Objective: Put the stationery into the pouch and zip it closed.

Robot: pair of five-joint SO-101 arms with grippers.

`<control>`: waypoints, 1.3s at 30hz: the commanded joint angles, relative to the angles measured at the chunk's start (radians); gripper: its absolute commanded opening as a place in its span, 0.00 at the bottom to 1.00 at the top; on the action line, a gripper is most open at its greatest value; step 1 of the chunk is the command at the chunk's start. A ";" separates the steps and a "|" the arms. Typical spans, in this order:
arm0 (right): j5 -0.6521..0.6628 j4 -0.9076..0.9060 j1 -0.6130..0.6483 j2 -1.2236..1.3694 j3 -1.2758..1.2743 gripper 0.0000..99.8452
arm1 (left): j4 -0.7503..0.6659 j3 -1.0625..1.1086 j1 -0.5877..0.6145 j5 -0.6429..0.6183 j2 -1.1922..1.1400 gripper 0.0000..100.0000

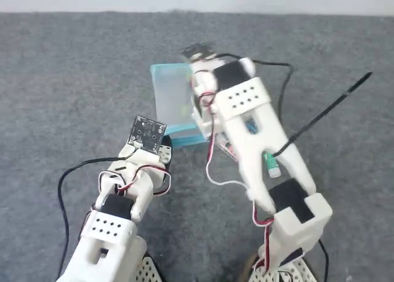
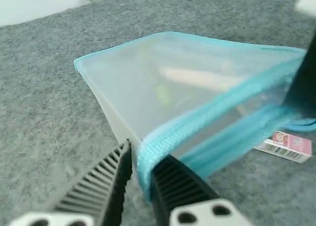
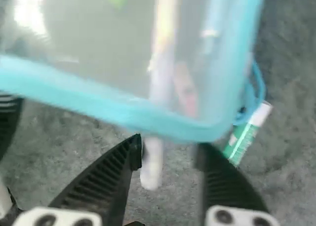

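The translucent pouch (image 1: 172, 97) with cyan zipper trim lies on the grey carpet with several pens inside it. My left gripper (image 2: 143, 157) is shut on the pouch's zipper edge (image 2: 163, 142) at its near corner, and it sits at that corner in the high view (image 1: 165, 151). My right gripper (image 3: 169, 146) is open at the pouch's mouth (image 3: 123, 115). A white pen (image 3: 150, 167) sticks out of the mouth between its fingers. The right arm (image 1: 246, 103) lies across the pouch's right side.
A pink eraser (image 2: 286, 144) lies on the carpet beside the pouch's mouth (image 1: 225, 148). A green-and-white stick (image 3: 244, 132) rests close by, under the right arm (image 1: 271, 164). Black cables trail to the right.
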State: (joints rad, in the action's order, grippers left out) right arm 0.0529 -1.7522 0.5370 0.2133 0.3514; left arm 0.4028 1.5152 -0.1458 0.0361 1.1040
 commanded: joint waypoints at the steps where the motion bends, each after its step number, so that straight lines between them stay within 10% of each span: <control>1: 0.046 -0.039 0.039 -0.067 0.075 0.24 | -0.034 -0.015 -0.006 0.009 0.008 0.01; 17: 0.152 0.001 -0.249 -0.401 -0.221 0.23 | -0.034 -0.021 0.097 0.005 0.009 0.01; 39: -0.032 0.860 -0.467 -0.638 -1.241 0.23 | -0.031 -0.015 0.106 0.002 0.009 0.01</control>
State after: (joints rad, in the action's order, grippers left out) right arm 0.0238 -0.9375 0.0813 -0.3590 -0.8777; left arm 0.4012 1.5152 -0.0491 0.0422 1.1040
